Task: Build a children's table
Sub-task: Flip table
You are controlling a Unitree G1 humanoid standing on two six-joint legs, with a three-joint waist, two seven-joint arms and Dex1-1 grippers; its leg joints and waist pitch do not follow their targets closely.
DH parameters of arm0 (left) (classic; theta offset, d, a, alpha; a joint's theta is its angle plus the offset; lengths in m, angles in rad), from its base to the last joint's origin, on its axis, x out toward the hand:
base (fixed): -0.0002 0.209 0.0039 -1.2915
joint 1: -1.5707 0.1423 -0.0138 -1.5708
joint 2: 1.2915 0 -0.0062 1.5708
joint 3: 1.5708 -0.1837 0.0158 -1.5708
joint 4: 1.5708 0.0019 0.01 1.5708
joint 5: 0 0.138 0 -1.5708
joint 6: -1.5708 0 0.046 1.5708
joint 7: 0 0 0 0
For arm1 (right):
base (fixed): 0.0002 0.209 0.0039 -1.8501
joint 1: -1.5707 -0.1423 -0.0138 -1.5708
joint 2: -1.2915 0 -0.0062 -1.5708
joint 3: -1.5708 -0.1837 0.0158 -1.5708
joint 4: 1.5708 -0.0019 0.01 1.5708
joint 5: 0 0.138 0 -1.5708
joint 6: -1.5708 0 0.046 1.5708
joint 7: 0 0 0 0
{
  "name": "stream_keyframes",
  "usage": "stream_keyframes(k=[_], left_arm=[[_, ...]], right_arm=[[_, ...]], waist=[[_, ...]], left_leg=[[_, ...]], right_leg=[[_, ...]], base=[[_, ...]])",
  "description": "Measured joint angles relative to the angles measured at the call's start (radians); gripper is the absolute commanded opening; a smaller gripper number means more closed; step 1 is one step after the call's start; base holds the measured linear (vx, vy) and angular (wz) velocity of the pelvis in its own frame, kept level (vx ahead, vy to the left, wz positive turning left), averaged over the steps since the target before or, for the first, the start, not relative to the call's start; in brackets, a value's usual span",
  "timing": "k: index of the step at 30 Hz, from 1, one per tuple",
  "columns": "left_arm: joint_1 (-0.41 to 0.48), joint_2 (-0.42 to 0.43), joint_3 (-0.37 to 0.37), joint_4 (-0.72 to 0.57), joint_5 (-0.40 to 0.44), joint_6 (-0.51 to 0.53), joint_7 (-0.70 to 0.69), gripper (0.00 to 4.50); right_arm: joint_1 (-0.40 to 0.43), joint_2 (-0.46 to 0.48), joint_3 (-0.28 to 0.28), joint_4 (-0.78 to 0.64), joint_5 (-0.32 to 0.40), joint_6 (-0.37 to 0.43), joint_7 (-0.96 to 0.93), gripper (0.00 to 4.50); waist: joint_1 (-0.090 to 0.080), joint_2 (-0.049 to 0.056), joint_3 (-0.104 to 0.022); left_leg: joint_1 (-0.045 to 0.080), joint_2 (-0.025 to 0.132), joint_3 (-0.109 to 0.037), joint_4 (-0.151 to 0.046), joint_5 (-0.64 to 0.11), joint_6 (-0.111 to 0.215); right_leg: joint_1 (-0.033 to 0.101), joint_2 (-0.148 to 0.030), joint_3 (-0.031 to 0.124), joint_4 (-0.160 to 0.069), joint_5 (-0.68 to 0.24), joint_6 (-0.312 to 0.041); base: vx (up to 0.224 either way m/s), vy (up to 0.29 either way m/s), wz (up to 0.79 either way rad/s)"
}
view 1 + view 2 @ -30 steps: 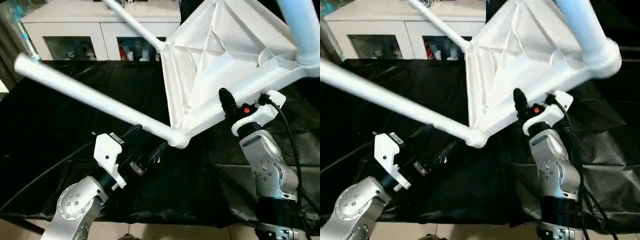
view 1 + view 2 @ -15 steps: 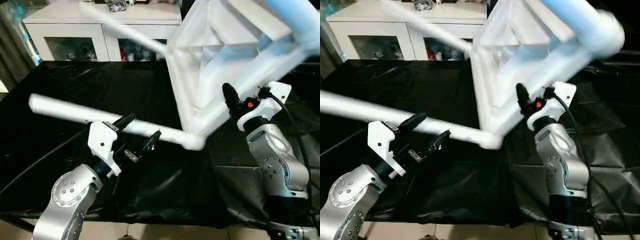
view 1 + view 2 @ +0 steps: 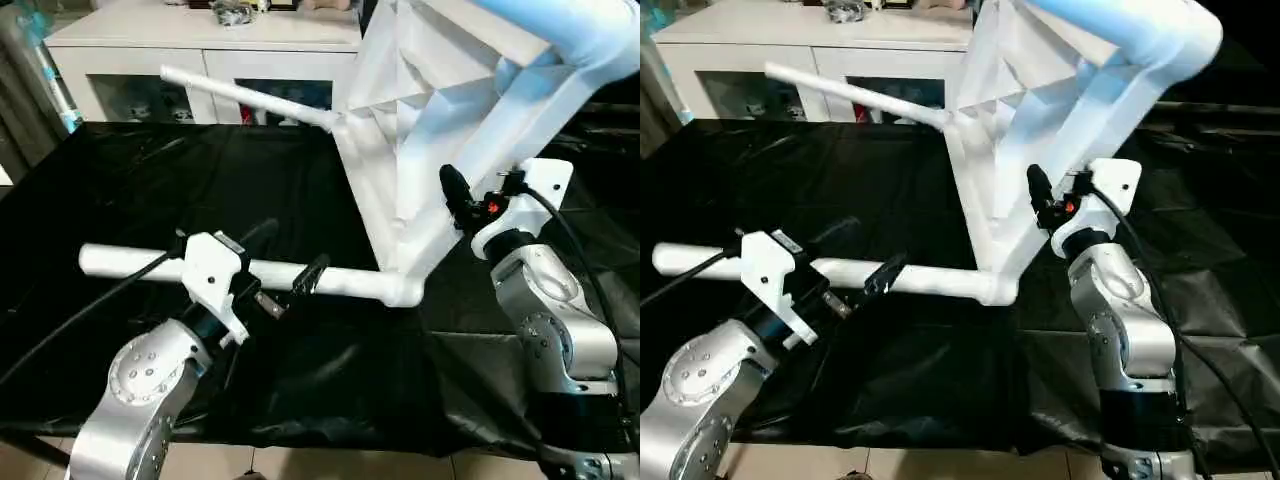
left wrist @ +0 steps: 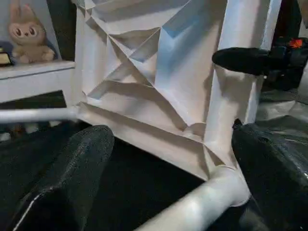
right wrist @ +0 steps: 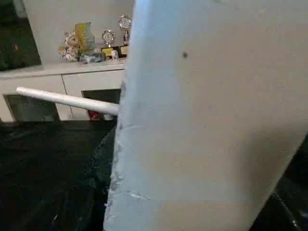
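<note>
1. Position: the children's table (image 3: 420, 130) is held tipped on edge over the black cloth (image 3: 150, 190) that covers the work surface. Its ribbed underside faces the camera. One lower corner socket (image 3: 405, 292) is held well above the cloth.

2. Legs: the near leg (image 3: 130, 262) runs roughly level from that socket toward the robot's left. A second leg (image 3: 240, 97) points toward the white cabinet (image 3: 200, 60) behind. A third leg (image 3: 1120, 30) rises at the upper right.

3. Left gripper (image 3: 285, 262): its fingers are spread wide, one on each side of the near leg. They are not closed on it, and contact cannot be confirmed.

4. Right gripper (image 3: 455, 195): its fingers are part-closed across the rim of the top (image 3: 1080, 120), so it appears to clasp that rim and carry the tilted assembly.

5. Handling judgement: the table appears to be light moulded plastic, stiffened by the ribs. The surfaces look smooth and probably slippery.

6. Leverage: the long legs act as levers. A push near a leg tip is likely to swing the whole assembly.

7. Grip points: take hold of a leg close to its socket, or of the flat rim between sockets. Avoid the tapered leg ends, where fingers may slide off.
</note>
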Motion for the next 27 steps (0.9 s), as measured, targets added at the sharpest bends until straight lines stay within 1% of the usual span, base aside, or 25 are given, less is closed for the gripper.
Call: stream_keyframes(k=[3, 6, 10, 12, 14, 17, 20, 21, 23, 24, 25, 26, 27], left_arm=[[-0.016, 0.0, 0.0, 0.0, 0.007, 0.0, 0.005, 4.5], [-0.029, 0.002, -0.001, 0.0, 0.014, 0.0, 0.007, 4.5], [-0.052, 0.026, -0.006, 0.004, 0.05, 0.0, 0.013, 4.5], [-0.074, 0.042, -0.01, 0.005, 0.068, 0.0, 0.012, 4.5], [-0.083, 0.047, -0.019, 0.005, 0.085, -0.001, 0.011, 4.5], [-0.124, 0.068, -0.043, 0.019, 0.147, -0.002, 0.016, 4.5], [-0.171, 0.093, -0.058, 0.021, 0.214, -0.024, 0.027, 4.5], [-0.191, 0.121, -0.077, 0.034, 0.25, -0.049, 0.026, 4.5], [-0.211, 0.129, -0.084, 0.052, 0.281, -0.073, 0.026, 4.5], [-0.216, 0.135, -0.086, 0.061, 0.299, -0.089, 0.027, 4.5], [-0.218, 0.144, -0.089, 0.061, 0.314, -0.101, 0.027, 4.5], [-0.22, 0.151, -0.091, 0.061, 0.328, -0.113, 0.027, 4.5], [-0.228, 0.159, -0.092, 0.061, 0.349, -0.132, 0.03, 4.5]], right_arm=[[0.023, -0.001, 0.024, -0.031, -0.039, -0.001, -0.02, 1.96], [0.041, -0.001, 0.043, -0.046, -0.066, 0.0, -0.046, 1.96], [0.058, -0.028, 0.073, -0.061, -0.128, -0.002, -0.055, 1.96], [0.059, -0.035, 0.086, -0.06, -0.16, -0.003, -0.064, 1.96], [0.059, -0.036, 0.089, -0.055, -0.174, -0.007, -0.071, 1.95], [0.037, -0.038, 0.091, 0.003, -0.191, -0.044, -0.075, 1.95], [-0.011, -0.046, 0.101, 0.091, -0.199, -0.079, -0.07, 1.95], [-0.041, -0.048, 0.107, 0.148, -0.207, -0.106, -0.065, 2.65], [-0.066, -0.052, 0.118, 0.199, -0.234, -0.129, -0.062, 2.65], [-0.072, -0.051, 0.123, 0.247, -0.25, -0.131, -0.065, 2.74], [-0.071, -0.047, 0.124, 0.29, -0.261, -0.131, -0.066, 2.74], [-0.071, -0.043, 0.126, 0.331, -0.268, -0.13, -0.068, 2.91], [-0.07, -0.039, 0.128, 0.375, -0.276, -0.13, -0.069, 3.05]], waist=[[0.002, -0.005, -0.003], [0.002, -0.006, -0.004], [0.001, -0.01, -0.007], [0.001, -0.011, -0.007], [0.001, -0.01, -0.007], [-0.001, -0.009, -0.006], [-0.006, -0.006, -0.006], [-0.01, -0.006, -0.006], [-0.012, -0.005, -0.005], [-0.016, -0.007, -0.004], [-0.018, -0.008, -0.002], [-0.021, -0.006, 0.001], [-0.027, -0.004, 0.007]], left_leg=[[0.0, 0.0, 0.0, 0.0, 0.0, 0.0], [0.004, 0.0, 0.0, 0.0, 0.0, 0.0], [0.005, -0.001, -0.001, 0.0, 0.0, 0.0], [0.006, -0.001, -0.001, 0.0, 0.0, 0.0], [0.008, -0.001, -0.001, 0.0, 0.0, 0.0], [0.012, -0.001, -0.001, 0.0, 0.0, 0.0], [0.015, -0.002, -0.003, 0.0, -0.001, 0.0], [0.015, -0.002, -0.004, 0.0, -0.001, 0.0], [0.015, -0.002, -0.005, 0.0, -0.001, 0.0], [0.015, -0.002, -0.005, 0.0, -0.001, 0.0], [0.015, -0.003, -0.005, 0.0, -0.001, 0.0], [0.014, -0.003, -0.005, 0.001, -0.001, 0.0], [0.013, -0.004, -0.005, 0.0, -0.001, 0.0]], right_leg=[[0.001, 0.0, 0.0, 0.0, 0.0, 0.0], [0.001, 0.0, 0.0, -0.003, -0.001, 0.001], [0.005, 0.0, 0.0, -0.005, -0.001, 0.003], [0.007, 0.0, 0.001, -0.005, 0.0, 0.003], [0.009, 0.0, 0.001, -0.006, -0.001, 0.004], [0.015, 0.0, 0.001, -0.008, -0.001, 0.005], [0.017, 0.0, 0.0, -0.013, -0.001, 0.005], [0.017, 0.0, 0.0, -0.015, -0.001, 0.005], [0.017, 0.0, -0.001, -0.018, -0.001, 0.005], [0.017, 0.0, -0.001, -0.018, -0.001, 0.004], [0.016, 0.0, -0.001, -0.019, -0.001, 0.004], [0.015, -0.001, -0.001, -0.02, -0.001, 0.004], [0.013, -0.002, -0.001, -0.021, -0.001, 0.004]], base=[[0.0, 0.0, 0.0], [0.0, 0.0, 0.0], [0.0, 0.0, 0.0], [0.0, 0.0, 0.0], [0.0, 0.0, 0.0], [0.0, 0.0, 0.0], [0.0, 0.0, 0.0], [0.0, 0.0, 0.0], [0.0, 0.0, 0.0], [0.0, 0.0, 0.0], [0.0, 0.0, 0.0], [0.0, 0.0, 0.0], [0.0, 0.0, 0.0]])
